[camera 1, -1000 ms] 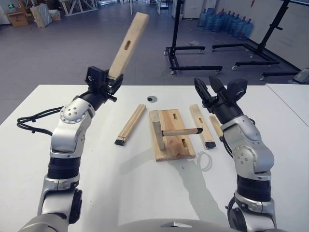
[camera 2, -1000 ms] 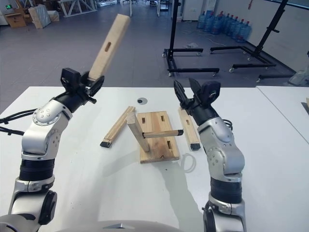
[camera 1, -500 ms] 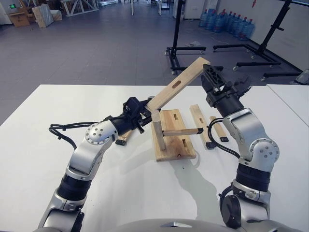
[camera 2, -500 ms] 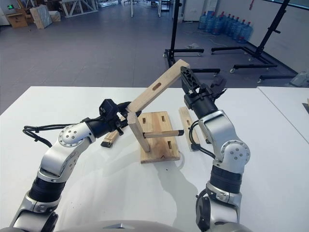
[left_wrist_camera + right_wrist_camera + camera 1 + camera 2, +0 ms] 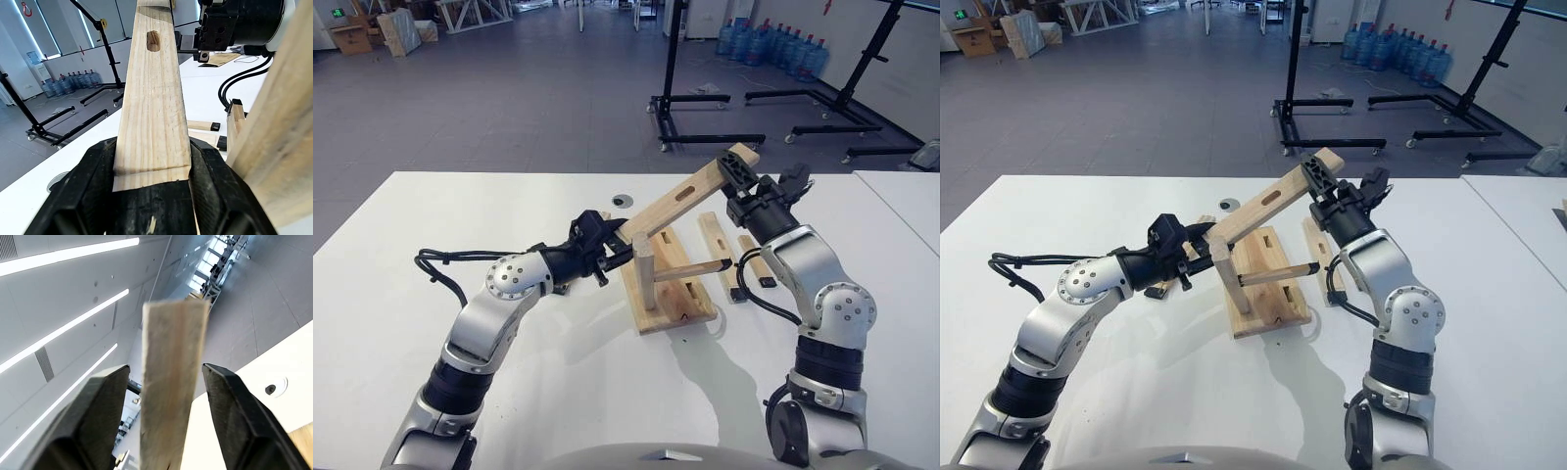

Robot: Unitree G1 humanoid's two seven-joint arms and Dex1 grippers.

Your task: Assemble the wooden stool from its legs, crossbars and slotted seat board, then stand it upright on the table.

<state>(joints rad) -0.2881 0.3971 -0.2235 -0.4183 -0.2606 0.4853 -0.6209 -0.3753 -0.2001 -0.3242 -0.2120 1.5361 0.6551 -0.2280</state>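
Nearest on the white table (image 5: 401, 294), the left gripper (image 5: 605, 247) is clamped on the lower end of a long slotted leg (image 5: 661, 208). The left wrist view shows both black fingers (image 5: 93, 181) pressed flat against the sides of this leg (image 5: 154, 98). From that grip the leg slopes up and away toward the robot's right, and an oval slot shows in its upper half.

Just beside the left gripper lies the slotted seat board (image 5: 674, 294), flat on the table and turned slightly askew. A second leg (image 5: 644, 276) stands upright on the board. A crossbar (image 5: 690, 268) runs sideways from it toward the right, above the board. The lower end of the held leg sits just beside the top of the upright leg; contact between them cannot be determined.

At the raised end of the held leg, the right gripper (image 5: 764, 176) straddles the wood with its fingers (image 5: 102, 416) spread. The right wrist view shows a gap between one finger and the leg end (image 5: 173, 382).

Beyond the board, to its right, a loose leg (image 5: 717, 245) and a shorter piece (image 5: 756, 264) lie flat and near each other. A round hole (image 5: 622, 200) marks the table farther back. Black wheeled stands (image 5: 705, 103) and blue water bottles (image 5: 773, 44) occupy the floor behind.
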